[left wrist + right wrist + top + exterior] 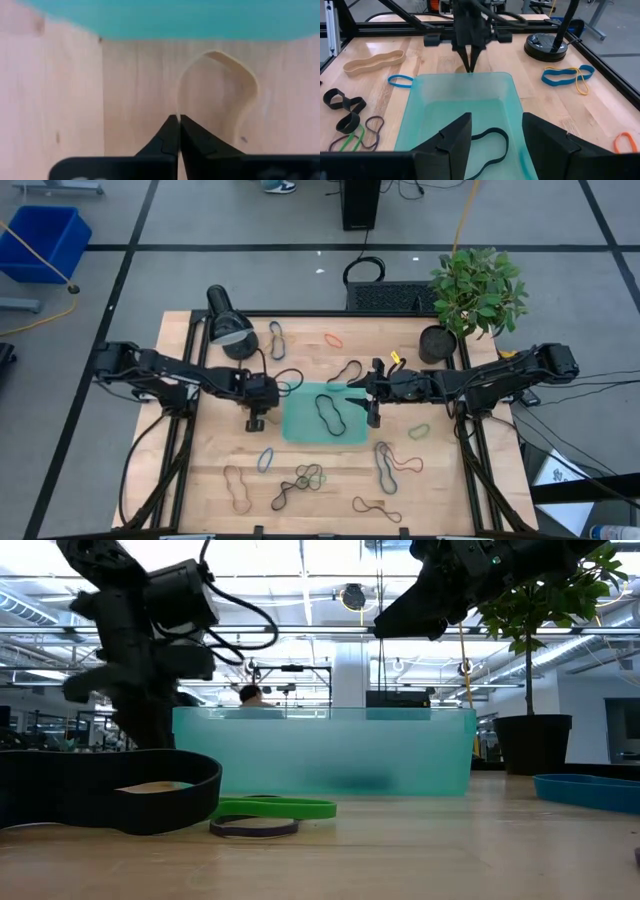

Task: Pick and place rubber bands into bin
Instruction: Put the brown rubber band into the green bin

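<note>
A wooden table (220,470) with a black frame stood on a grey floor (150,275) marked with dark lines. At the table's far left corner sat a black lamp (228,320) with a round head and a round base. At the far right corner a potted plant (475,285) with green leaves stood in a dark pot (437,343). Beyond the table's far edge, in the middle, were a black box (361,202) and a coiled black cable (363,270). A blue crate (42,240) stood on the floor far to the left. In the low view, a person's head (250,694) showed in the room behind.
</note>
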Robot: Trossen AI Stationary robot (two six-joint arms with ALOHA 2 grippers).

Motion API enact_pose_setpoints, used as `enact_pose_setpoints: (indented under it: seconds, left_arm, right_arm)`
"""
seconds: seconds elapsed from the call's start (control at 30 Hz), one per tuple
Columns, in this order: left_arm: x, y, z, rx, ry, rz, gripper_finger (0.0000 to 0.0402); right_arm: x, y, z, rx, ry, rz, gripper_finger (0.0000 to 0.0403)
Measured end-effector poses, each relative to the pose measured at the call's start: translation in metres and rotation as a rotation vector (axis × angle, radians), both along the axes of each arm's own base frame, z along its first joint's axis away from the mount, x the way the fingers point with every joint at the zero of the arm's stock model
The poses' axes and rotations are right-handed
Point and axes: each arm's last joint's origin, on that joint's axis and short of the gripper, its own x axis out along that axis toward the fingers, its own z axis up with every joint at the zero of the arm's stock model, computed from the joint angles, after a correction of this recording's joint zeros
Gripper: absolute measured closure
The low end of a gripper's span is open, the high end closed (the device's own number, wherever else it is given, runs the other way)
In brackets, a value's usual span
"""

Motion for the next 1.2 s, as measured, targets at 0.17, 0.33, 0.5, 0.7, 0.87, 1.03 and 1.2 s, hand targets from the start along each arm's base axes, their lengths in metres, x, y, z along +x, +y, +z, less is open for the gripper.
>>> enact_pose_setpoints:
  seconds: [0.17,0.33,0.5,0.7,0.87,1.03,1.2]
  left_arm:
    - [-0.011,-0.005,0.02,-0.017,-0.053,0.01,0.0396]
    - [-0.023,-0.009,0.043,-0.033,-0.158,0.015,0.0391]
    - [-0.032,-0.012,0.068,-0.066,-0.324,0.039,0.0393]
    - [-0.034,-0.018,0.101,-0.122,-0.616,-0.027,0.0396]
    - [-0.035,-0.022,0.127,-0.16,-0.859,-0.073,0.0387]
    - [-0.026,-0.022,0.14,-0.082,-1.026,-0.082,0.0396]
    - [-0.005,-0.022,0.133,-0.038,-1.066,-0.062,0.0385]
  right_arm:
    - [0.0,0.0,0.001,0.001,-0.008,0.0,0.0234]
    - [0.0,0.0,0.001,0.001,-0.008,0.0,0.0234]
    - [0.0,0.0,0.001,0.002,-0.012,0.0,0.0234]
    - [0.0,0.001,0.001,0.065,-0.021,-0.018,0.0234]
    - [0.0,0.001,0.001,0.107,-0.024,-0.033,0.0234]
    - [-0.001,0.005,-0.002,0.08,0.017,0.066,0.0234]
    - [-0.011,0.013,0.0,0.11,0.07,0.083,0.0234]
